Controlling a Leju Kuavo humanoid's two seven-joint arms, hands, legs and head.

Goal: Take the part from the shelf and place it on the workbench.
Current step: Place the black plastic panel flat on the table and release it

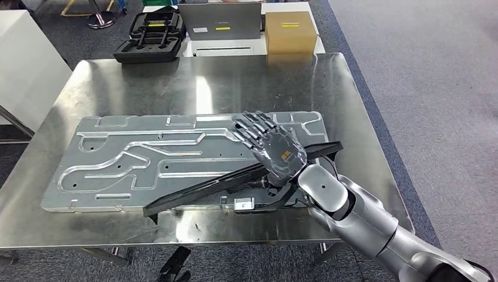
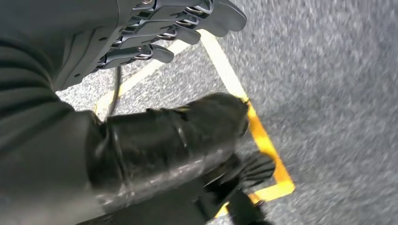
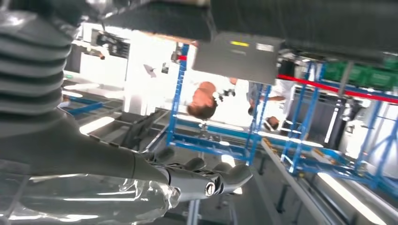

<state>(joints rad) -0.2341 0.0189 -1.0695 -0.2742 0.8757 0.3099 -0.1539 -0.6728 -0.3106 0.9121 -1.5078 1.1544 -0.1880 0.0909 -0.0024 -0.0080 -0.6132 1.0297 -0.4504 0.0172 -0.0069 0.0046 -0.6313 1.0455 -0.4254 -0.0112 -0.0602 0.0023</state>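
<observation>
A large flat metal panel, stamped with raised channels and slots, lies on the stainless-steel workbench and takes up most of its near half, its left end near the bench's left edge. A long black bar lies diagonally across the panel's near right part, running from the bench's near edge up toward the right. The right hand is over the right end of the panel, palm down with fingers spread and straight, gripping nothing; the bar passes under its wrist, and whether the hand touches panel or bar cannot be told. In the right wrist view the same hand has its fingers stretched out against the room beyond the bench. On the far side of the bench stand a black moulded case, a grey box and a cardboard box. The left hand hangs over grey carpet marked with yellow tape, its fingers loosely extended and holding nothing.
</observation>
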